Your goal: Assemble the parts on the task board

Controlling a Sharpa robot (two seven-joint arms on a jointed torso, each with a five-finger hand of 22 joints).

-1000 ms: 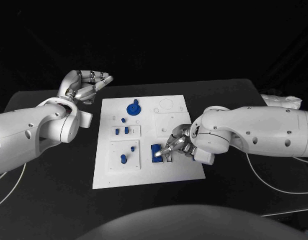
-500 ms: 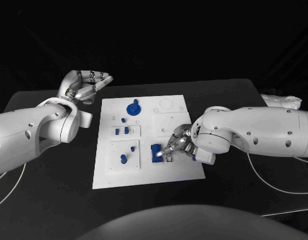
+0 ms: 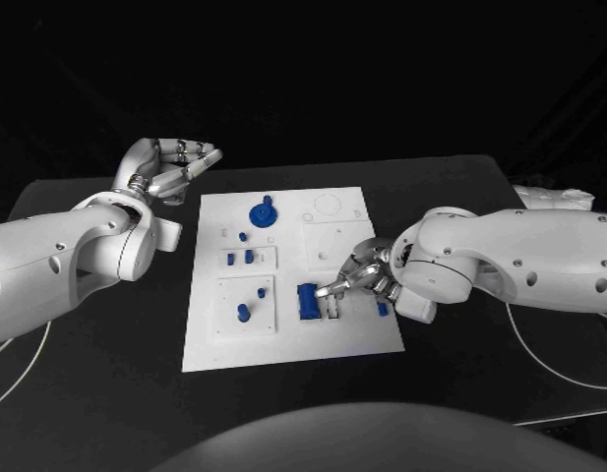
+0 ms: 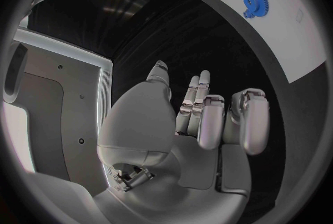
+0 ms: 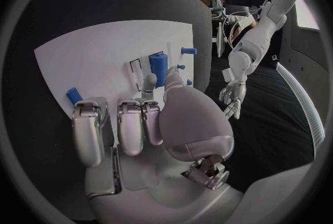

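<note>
— Task board [image 3: 345, 324] placement is asked for first: where is it seen?

— It is laid flat in the middle of the black table [image 3: 91, 393], between the two arms. A blue gear [image 3: 262, 213] is seated near its far edge, small blue pegs [image 3: 248, 257] are stood in its middle panel, and a tall blue block [image 3: 306, 300] is stood in the near panel.

— How is the right hand [image 3: 360, 278] held?

— It is poised over the board's near right part, just beside the blue block. Its fingers [image 5: 130, 124] are curled downward and nothing is seen gripped in them; a fingertip is lowered close to the block, but contact cannot be told. A small blue part [image 3: 383, 308] is seen on the board under the wrist.

— What has been changed since a second ago?

— The right hand has been drawn slightly away from the block, toward the board's right edge, so that the block is more fully exposed. The parts themselves have not been shifted.

— And the left hand [image 3: 173, 165]?

— It has been kept off the board, raised beyond its far left corner, with fingers loosely curled and nothing held.
</note>
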